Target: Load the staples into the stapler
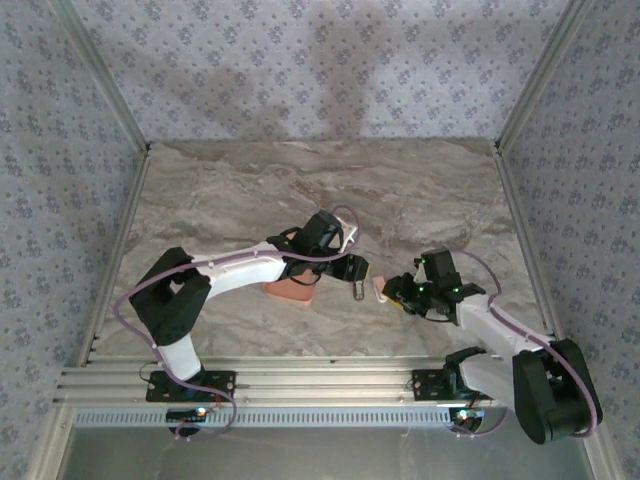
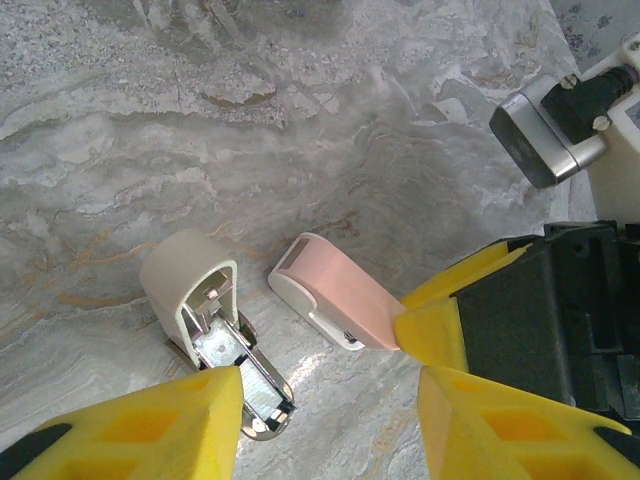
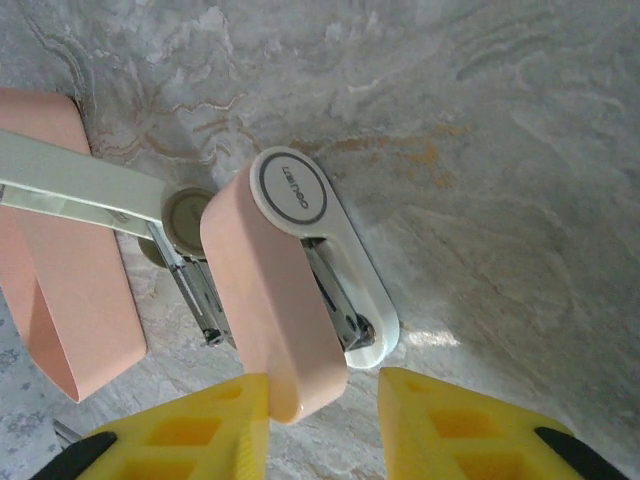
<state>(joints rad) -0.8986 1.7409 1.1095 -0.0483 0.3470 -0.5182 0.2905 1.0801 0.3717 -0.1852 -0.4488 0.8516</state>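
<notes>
The stapler (image 1: 378, 290), pink cover on a white base, lies on the marble between the two grippers. In the right wrist view the stapler (image 3: 275, 310) gapes open with its metal track showing. My right gripper (image 3: 325, 385) is closing around its free end, left finger on the pink cover and right fingertip by the base. My left gripper (image 2: 330, 400) stands open over bare marble beside the stapler (image 2: 335, 293). At its left fingertip stands a beige plastic piece (image 2: 195, 285) with an open metal channel, and a ribbed grey strip of staples (image 2: 252, 385) lies in that channel.
A salmon-orange tray (image 1: 288, 291) sits under the left arm's wrist, just left of the grippers, and shows as the tray (image 3: 60, 300) behind the beige piece. Patterned walls with metal rails (image 1: 120, 240) enclose the marble table. The right gripper (image 2: 440, 315) and its black body crowd the stapler's near end.
</notes>
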